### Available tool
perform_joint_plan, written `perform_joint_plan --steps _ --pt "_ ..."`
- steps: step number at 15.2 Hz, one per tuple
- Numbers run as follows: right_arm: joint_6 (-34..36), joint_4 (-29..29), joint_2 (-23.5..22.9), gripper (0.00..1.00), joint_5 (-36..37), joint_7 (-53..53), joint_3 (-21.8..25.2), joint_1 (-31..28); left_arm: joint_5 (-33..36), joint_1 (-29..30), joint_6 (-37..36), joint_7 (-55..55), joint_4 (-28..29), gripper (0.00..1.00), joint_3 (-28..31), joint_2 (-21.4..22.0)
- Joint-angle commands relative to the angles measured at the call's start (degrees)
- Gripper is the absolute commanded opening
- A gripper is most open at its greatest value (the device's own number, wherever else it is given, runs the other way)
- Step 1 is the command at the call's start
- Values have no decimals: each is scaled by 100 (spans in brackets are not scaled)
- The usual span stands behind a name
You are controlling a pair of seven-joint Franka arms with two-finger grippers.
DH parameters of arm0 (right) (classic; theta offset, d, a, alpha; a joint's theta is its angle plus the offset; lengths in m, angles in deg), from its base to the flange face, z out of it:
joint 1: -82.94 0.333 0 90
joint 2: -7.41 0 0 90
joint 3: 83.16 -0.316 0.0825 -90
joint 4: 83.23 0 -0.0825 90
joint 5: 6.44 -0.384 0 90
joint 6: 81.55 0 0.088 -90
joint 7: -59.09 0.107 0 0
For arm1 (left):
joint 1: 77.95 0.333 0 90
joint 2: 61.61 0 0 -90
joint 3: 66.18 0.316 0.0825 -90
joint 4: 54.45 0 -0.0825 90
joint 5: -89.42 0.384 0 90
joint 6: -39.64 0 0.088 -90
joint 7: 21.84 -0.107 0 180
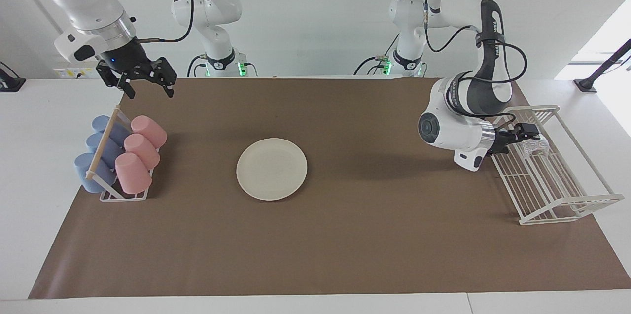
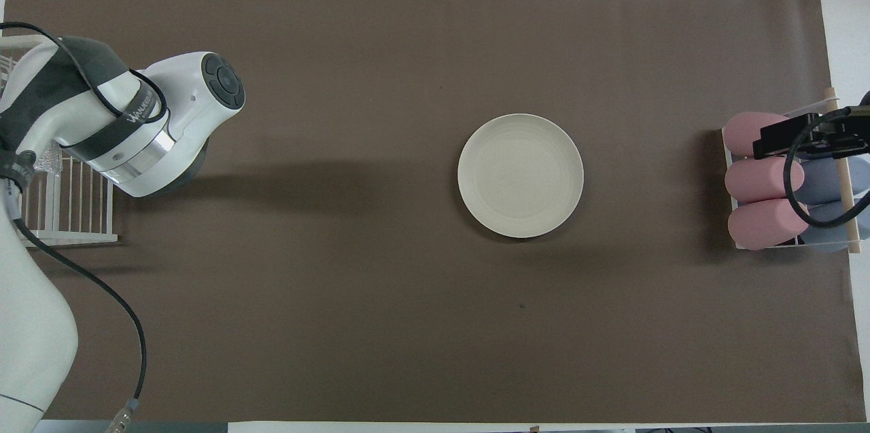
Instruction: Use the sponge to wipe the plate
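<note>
Both grippers open: left gripper (image 1: 523,135) just off sponge (image 1: 536,146) in wire rack (image 1: 567,203), grasping nothing; right gripper (image 1: 146,85) waits above cups (image 1: 133,156).

High facing cam vs steep overhead cam (half-turn apart), both over brown mat (image 1: 345,235).

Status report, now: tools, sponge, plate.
Left tool open at the sponge in the white wire rack. Right tool open, waiting above the cup rack. Plate mid-mat, nothing on it.
</note>
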Motion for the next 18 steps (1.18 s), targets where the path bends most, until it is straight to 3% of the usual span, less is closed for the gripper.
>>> perform_joint_plan --steps 1,3,6,11,14,18 --pt "57 -69 63 100 1 81 -24 -43 -487 -25 -173 -649 2 100 7 797" --pt "57 -69 63 100 1 72 -24 -43 -960 -25 -481 -668 -304 100 -2 965" --pt "57 -69 63 100 1 81 -24 -43 -2417 62 -579 -685 -885 100 94 1184" --pt "57 -69 63 100 1 81 -24 -43 -5169 914 -570 -1090 -852 100 112 1958" --pt "57 -69 63 100 1 81 -24 -43 -5769 995 -535 -1038 -632 100 121 2214" --pt "57 -69 63 100 1 81 -24 -43 -6455 960 -534 -967 -929 100 121 2074"
